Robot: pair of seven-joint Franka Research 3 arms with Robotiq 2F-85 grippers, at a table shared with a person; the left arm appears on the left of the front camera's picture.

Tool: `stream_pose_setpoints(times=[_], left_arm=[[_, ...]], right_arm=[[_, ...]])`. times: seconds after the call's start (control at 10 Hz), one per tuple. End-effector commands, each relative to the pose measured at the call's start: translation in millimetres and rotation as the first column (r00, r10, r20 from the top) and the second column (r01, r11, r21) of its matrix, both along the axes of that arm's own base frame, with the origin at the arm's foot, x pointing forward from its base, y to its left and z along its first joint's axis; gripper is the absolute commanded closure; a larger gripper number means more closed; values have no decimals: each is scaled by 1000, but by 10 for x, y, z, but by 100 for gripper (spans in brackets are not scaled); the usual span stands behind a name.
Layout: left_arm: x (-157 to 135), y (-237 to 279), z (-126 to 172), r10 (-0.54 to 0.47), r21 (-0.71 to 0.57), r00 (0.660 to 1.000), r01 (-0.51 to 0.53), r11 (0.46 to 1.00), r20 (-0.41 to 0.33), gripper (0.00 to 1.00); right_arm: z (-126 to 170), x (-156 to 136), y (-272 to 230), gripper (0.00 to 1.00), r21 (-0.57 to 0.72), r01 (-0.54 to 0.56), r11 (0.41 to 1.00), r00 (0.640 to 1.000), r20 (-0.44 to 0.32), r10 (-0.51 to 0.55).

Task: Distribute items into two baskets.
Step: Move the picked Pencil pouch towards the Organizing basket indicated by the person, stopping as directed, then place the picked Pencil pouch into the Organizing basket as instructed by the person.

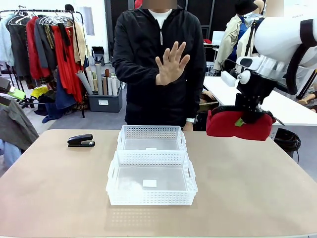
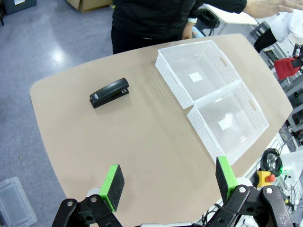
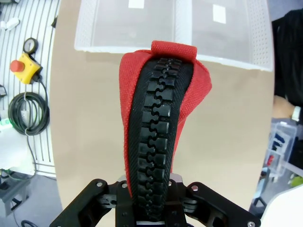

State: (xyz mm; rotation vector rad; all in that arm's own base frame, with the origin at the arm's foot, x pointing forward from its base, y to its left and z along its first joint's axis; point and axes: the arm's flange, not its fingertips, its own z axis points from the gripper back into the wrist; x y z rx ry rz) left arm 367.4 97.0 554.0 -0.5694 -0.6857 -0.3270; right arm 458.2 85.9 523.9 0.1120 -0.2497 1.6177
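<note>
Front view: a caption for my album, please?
Right gripper holds a red pouch aloft beside two white baskets; a person's hand is raised.

The right arm (image 1: 290,37) is white with a black band and a silver ring above its black wrist. The left jaws are black linkages with silver screws and green pads (image 2: 112,186). The person (image 1: 158,64) wears a black zip jacket over white, plus a wristwatch (image 1: 190,120).

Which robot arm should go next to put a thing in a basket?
Right. The right fingers are shut on the red pouch, held in the air beside the white baskets. The left fingers are open and empty, well away from the stapler lying on the table.
</note>
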Motion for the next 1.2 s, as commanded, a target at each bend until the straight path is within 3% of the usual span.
stream_pose_setpoints(times=[0.0, 1.1], left_arm=[[-5, -6, 0, -3, -4, 1000, 3, 1000, 2, 0], [-5, -6, 0, -3, -4, 1000, 3, 1000, 2, 0]], right_arm=[[31, 2, 0, 100, -1, 9, 1000, 1000, 9, -9], [31, 2, 0, 100, -1, 9, 1000, 1000, 9, -9]])
